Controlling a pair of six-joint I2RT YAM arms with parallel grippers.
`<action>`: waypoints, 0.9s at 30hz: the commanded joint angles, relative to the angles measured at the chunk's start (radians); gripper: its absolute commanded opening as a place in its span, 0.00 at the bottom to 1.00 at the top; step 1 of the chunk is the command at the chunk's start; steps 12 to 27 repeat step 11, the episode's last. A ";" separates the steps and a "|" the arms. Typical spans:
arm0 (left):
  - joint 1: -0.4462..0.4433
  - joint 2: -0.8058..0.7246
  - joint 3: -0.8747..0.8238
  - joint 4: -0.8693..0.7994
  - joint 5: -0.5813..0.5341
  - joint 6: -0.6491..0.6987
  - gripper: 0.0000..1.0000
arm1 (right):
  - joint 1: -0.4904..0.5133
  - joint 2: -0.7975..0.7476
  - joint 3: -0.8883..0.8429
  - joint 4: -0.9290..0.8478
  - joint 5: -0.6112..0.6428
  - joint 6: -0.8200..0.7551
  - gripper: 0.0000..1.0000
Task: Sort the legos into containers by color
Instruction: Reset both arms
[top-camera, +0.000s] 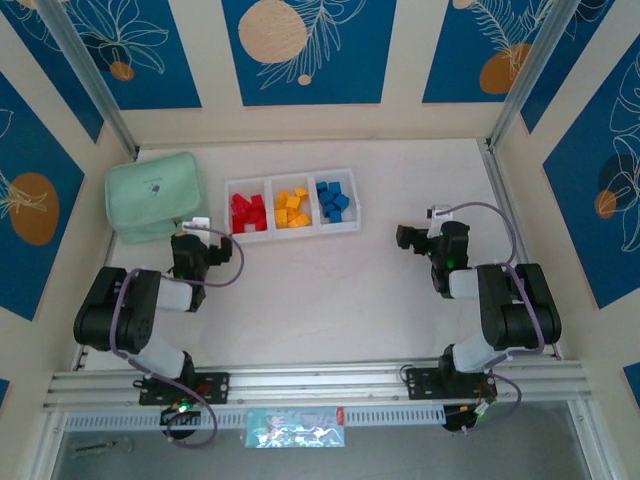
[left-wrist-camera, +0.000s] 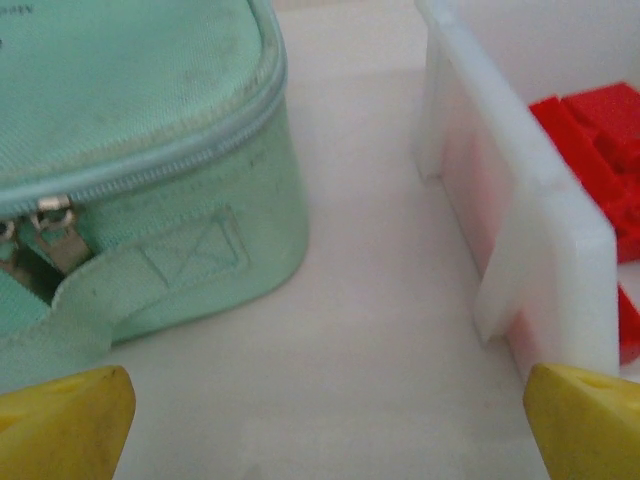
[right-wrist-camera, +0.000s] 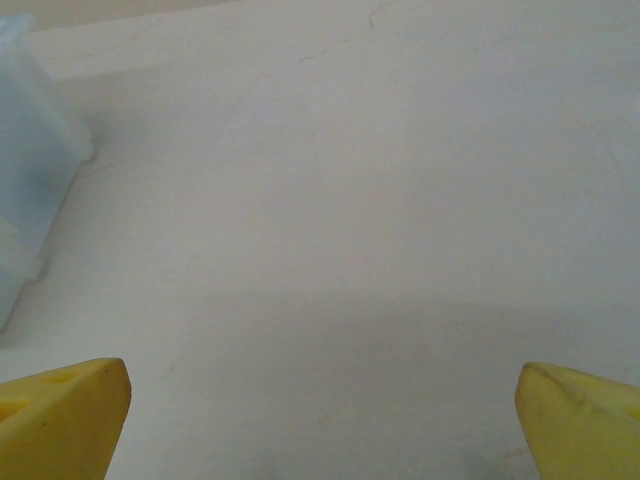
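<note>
The white tray (top-camera: 270, 182) of three joined containers stands at the back middle of the table. Red legos (top-camera: 247, 213) fill its left compartment, yellow-orange legos (top-camera: 292, 209) the middle one, blue legos (top-camera: 333, 200) the right one. My left gripper (top-camera: 192, 243) rests low, just left of and nearer than the tray, open with nothing between its yellow fingertips (left-wrist-camera: 62, 420). The left wrist view has the tray's wall (left-wrist-camera: 520, 215) and red legos (left-wrist-camera: 600, 150) to the right. My right gripper (top-camera: 412, 238) stands open over bare table, right of the tray, whose corner (right-wrist-camera: 25, 150) sits at the left of the right wrist view.
A mint green zip pouch (top-camera: 155, 195) lies at the back left, close to my left gripper and left of the tray; the left wrist view has the pouch (left-wrist-camera: 140, 170) filling its left half. Side walls close in the table. A packet (top-camera: 295, 428) lies below the front rail.
</note>
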 joint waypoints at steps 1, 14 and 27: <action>0.010 0.005 0.017 0.064 -0.006 0.012 0.99 | -0.005 -0.008 0.016 0.040 -0.033 -0.023 0.99; 0.010 0.007 0.016 0.072 -0.007 0.012 0.99 | -0.013 -0.008 0.019 0.032 -0.078 -0.030 0.99; 0.010 0.007 0.016 0.072 -0.007 0.012 0.99 | -0.013 -0.008 0.019 0.032 -0.078 -0.030 0.99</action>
